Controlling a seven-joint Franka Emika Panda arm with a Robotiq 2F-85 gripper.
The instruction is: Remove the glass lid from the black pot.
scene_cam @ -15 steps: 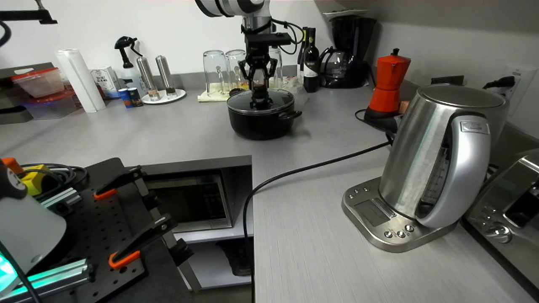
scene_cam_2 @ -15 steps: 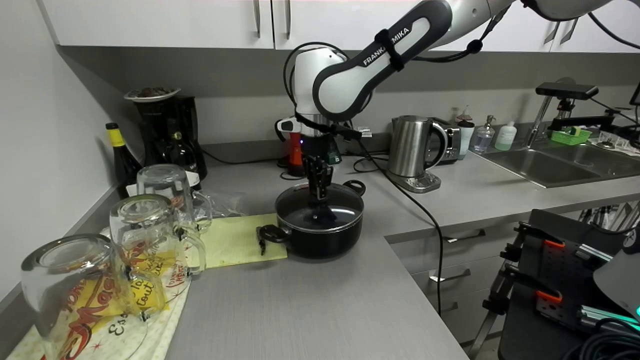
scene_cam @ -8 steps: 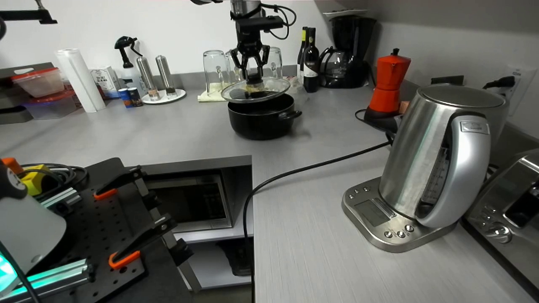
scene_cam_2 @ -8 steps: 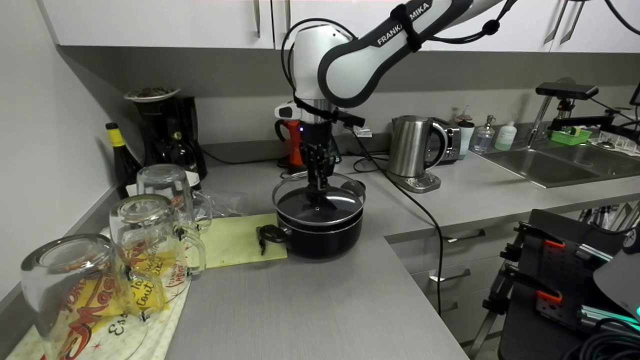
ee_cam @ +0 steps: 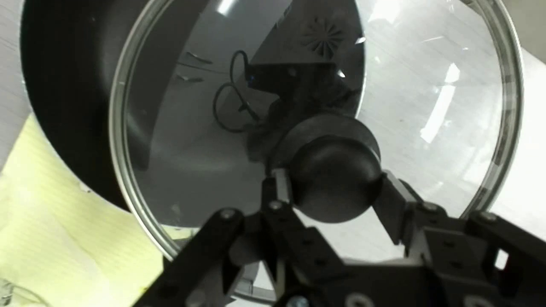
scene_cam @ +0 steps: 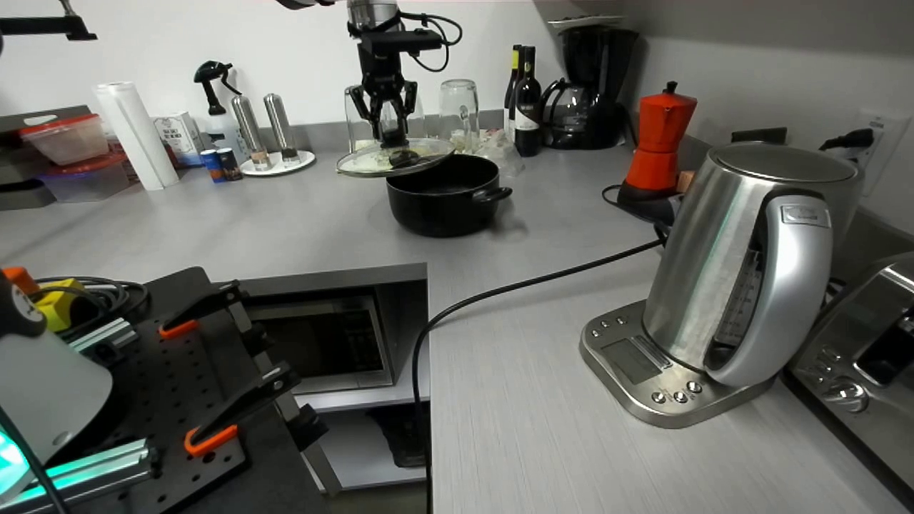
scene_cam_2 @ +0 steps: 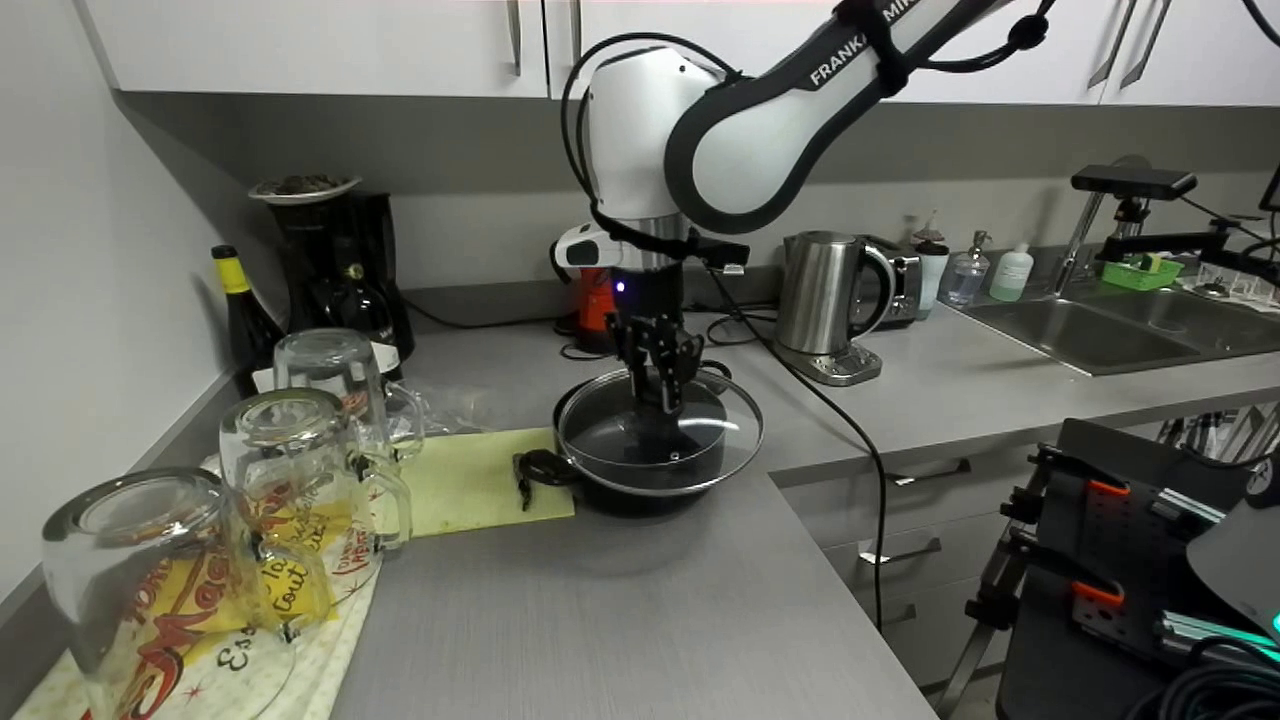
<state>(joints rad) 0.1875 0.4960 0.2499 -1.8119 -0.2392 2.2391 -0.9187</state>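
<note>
A steel kettle (scene_cam: pixel 714 250) stands on its base (scene_cam: pixel 632 368), bottles (scene_cam: pixel 528 100) beside a coffee maker (scene_cam: pixel 596 68)

The glass lid (scene_cam_2: pixel 672 452) has risen and shifted sideways.

Glass lid (scene_cam: pixel 377 162) was clear with a silver-grey rim and a black knob (ee_cam: pixel 335 183). Black pot (scene_cam: pixel 439 208) was just that, inside and out. Gripper (scene_cam: pixel 392 135) was black too; arm (scene_cam_2: pixel 640 130) was white with dark grey panels, pale lettering on one. Countertop (scene_cam: pixel 271 221) was pale grey, finely streaked. Dishcloth (scene_cam_2: pixel 470 480) was pale yellow; printed cloth (scene_cam_2: pixel 327 655) was cream with yellow patches plus red and black lettering. Moka pot (scene_cam: pixel 657 132) was orange-red, topped in black; kettle (scene_cam: pixel 689 264) was silver, coffee maker (scene_cam: pixel 598 78) black. Cupboards (scene_cam_2: pixel 320 45) were white, basket (scene_cam_2: pixel 1140 274) was bright green, clamps (scene_cam: pixel 246 405) were black with orange tips. One bottle (scene_cam_2: pixel 248 320) was dark with a yellow neck.
</note>
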